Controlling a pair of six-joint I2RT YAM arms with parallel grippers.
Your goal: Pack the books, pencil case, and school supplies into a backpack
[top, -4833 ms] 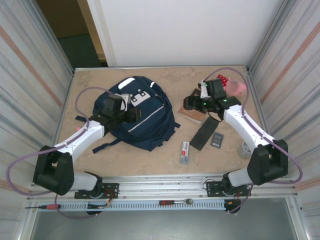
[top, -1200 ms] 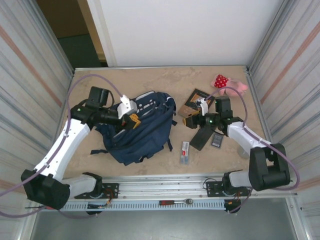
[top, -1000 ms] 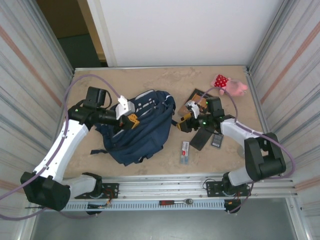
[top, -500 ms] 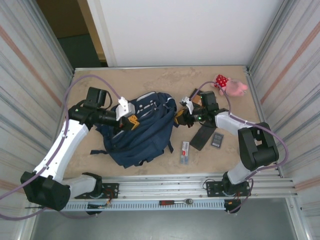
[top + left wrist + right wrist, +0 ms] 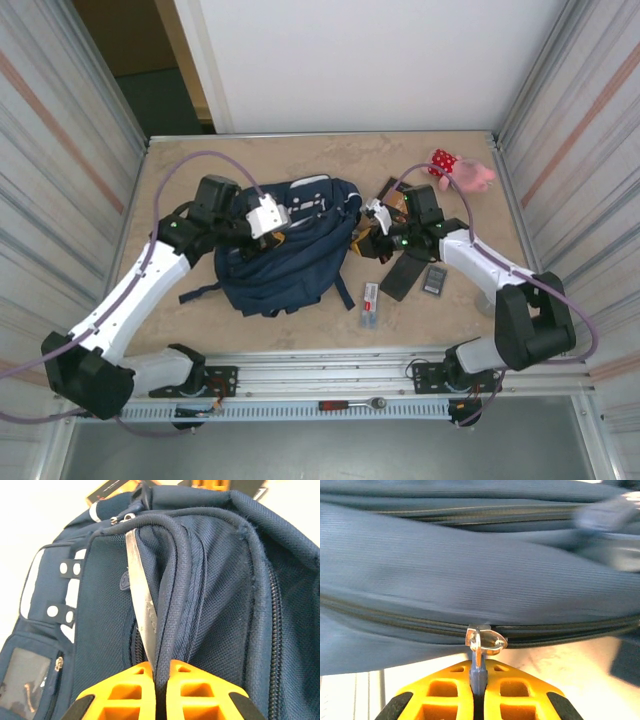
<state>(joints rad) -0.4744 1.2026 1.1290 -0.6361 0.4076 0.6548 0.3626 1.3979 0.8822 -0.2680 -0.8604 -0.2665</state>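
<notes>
The navy backpack (image 5: 300, 255) lies on the counter (image 5: 200, 160) in the middle of the overhead frame, bunched up, with its white patches turned towards the upper edge. The left tool (image 5: 272, 232) reaches in from the left and sits on the bag's upper left part. In the left wrist view, the left tool (image 5: 161, 666) has its orange fingers (image 5: 120, 692) pressed together at the bottom centre of the frame. They pinch the backpack (image 5: 225, 580) on what looks like a fold of piped fabric beside a pale reflective strip (image 5: 140, 595), though the close view makes it hard to say exactly which part. The right tool (image 5: 360, 242) meets the bag's right edge, just right of centre in the overhead frame. In the right wrist view, the right tool (image 5: 478, 672) is at the bottom centre, clamped on the zipper pull (image 5: 482, 640), whose metal loop hangs from a zip line running across the backpack (image 5: 470, 570). The book (image 5: 392, 193) lies upper right of the bag, partly hidden by the right arm. The black pencil case (image 5: 405, 272) lies tilted, just right of the bag. The grey calculator (image 5: 435, 279) is just beside it to the right, and the white pack (image 5: 370, 303) is below it. A pink plush toy (image 5: 462, 172) sits near the upper right corner of the counter.
</notes>
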